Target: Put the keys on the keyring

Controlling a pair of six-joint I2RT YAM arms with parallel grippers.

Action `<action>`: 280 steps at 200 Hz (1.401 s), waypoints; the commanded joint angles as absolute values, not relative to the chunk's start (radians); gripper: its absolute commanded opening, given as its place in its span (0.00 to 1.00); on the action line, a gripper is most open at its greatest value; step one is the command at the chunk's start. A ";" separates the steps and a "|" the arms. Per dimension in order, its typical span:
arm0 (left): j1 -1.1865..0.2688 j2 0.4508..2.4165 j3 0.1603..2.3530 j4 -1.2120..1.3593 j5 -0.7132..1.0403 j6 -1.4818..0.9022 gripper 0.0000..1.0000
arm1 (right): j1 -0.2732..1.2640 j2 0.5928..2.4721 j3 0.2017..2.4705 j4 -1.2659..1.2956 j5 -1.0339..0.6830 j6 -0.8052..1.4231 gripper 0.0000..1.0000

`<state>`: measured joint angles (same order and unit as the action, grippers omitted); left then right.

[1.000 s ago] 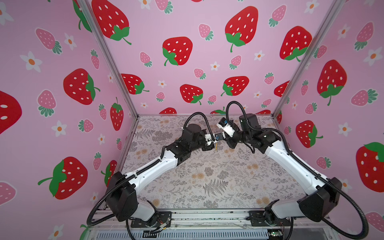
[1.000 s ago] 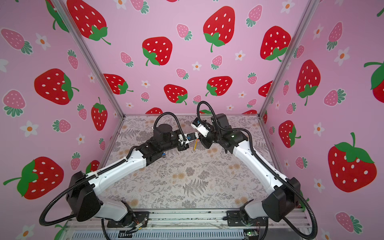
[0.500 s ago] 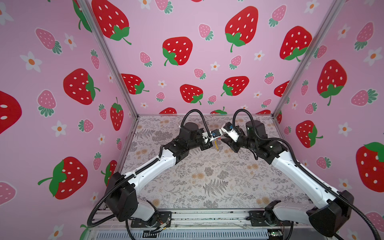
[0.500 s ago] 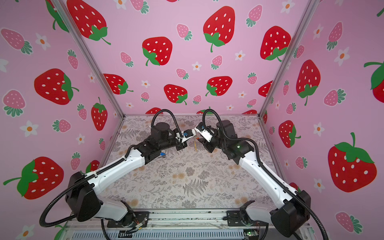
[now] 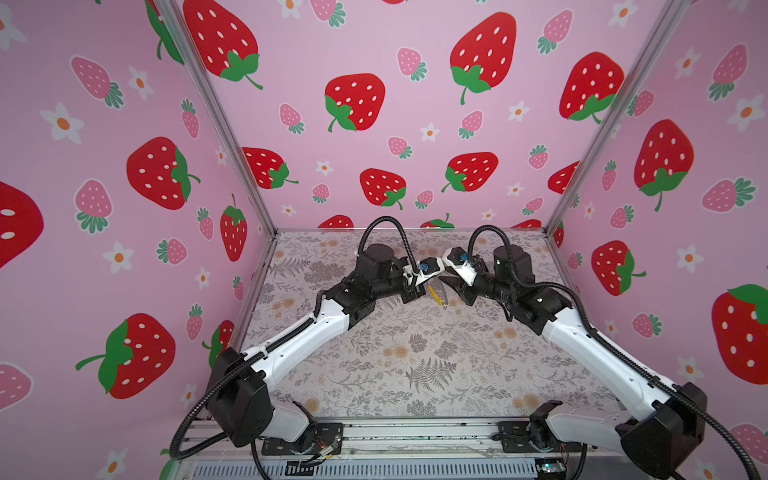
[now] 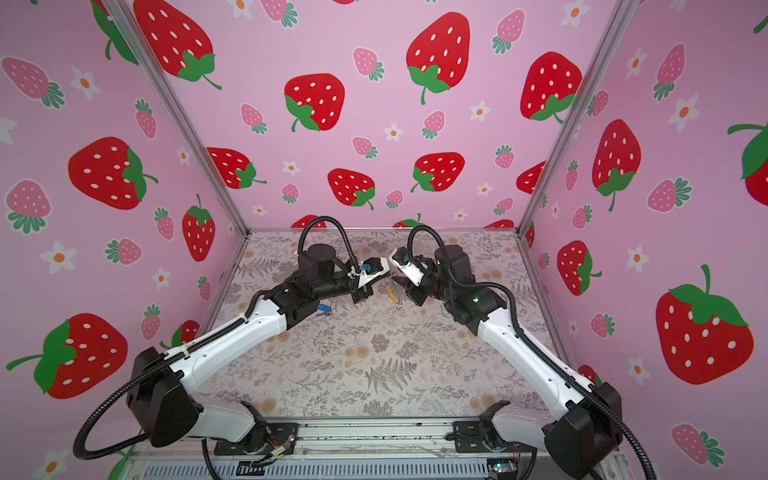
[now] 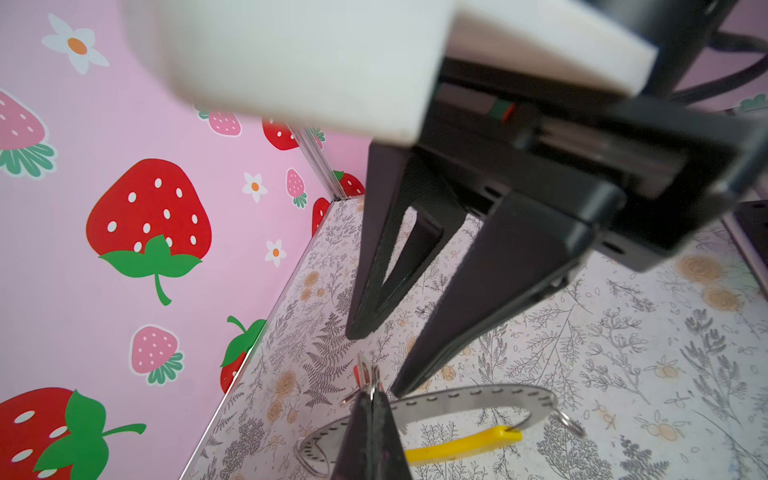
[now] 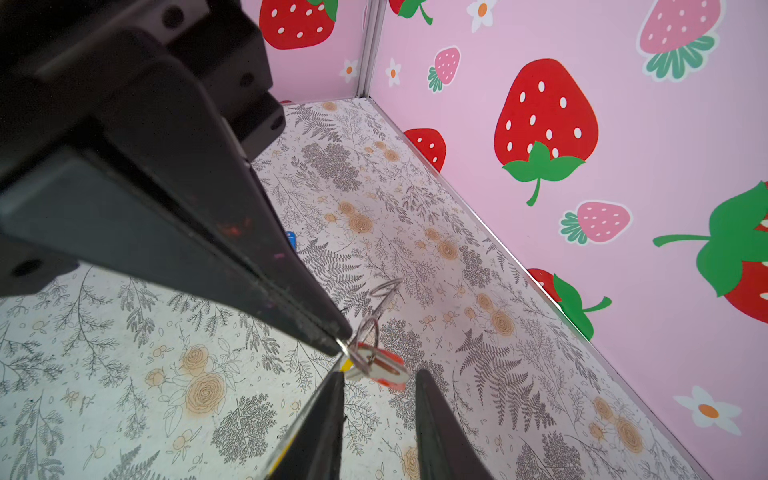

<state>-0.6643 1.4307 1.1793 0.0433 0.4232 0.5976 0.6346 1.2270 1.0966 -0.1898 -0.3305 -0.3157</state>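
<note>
Evidently up in the air, clear of the floral-printed table [image 5: 415, 353]: the large, thin grey metal keyring [image 7: 478, 395] with its single bright yellow segment. Pinched near one end of the hoop by the left gripper [image 7: 372, 397], black fingers pressed fully together on the flat grey band. In both top views, hanging between the two wrists, toward the back middle of the table, yellow part slanting downward.

Right at the pinch, the red-tagged key [image 8: 386, 368]: small, metal, white label in a red plastic frame, dangling by a little wire split ring. Threaded onto the hoop or merely caught beside it: cannot tell.

Opposite, nose to nose with the left one, the right gripper [image 8: 379, 373]. Jaws parted to a middling gap, nothing clamped between them, fingertips near the red tag, to either side of it in the right wrist view. From that same camera, the hoop edge-on along one right finger; touching or not, unclear.

Down flat on the table, well apart from the hoop, the blue-tagged key [image 6: 324, 308]: small, with a blue plastic tag. Just beside the left arm's white-and-black forearm in a top view, not on the keyring.

All around, pink walls printed with red strawberries and white flowers.
</note>
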 commanded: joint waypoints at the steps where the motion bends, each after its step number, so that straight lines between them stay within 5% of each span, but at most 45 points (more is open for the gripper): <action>1: -0.658 1.399 1.232 0.047 0.486 0.592 0.00 | 0.631 1.214 1.079 -0.163 -0.338 -0.342 0.31; 280: -0.635 1.414 1.260 0.076 0.591 0.514 0.00 | 0.632 1.156 0.994 -0.101 -0.410 -0.438 0.13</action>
<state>-0.6373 1.4292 1.2163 0.0227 0.5766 0.5430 0.6327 1.1698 1.0061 -0.1032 -0.4015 -0.4175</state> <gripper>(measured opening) 0.049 0.134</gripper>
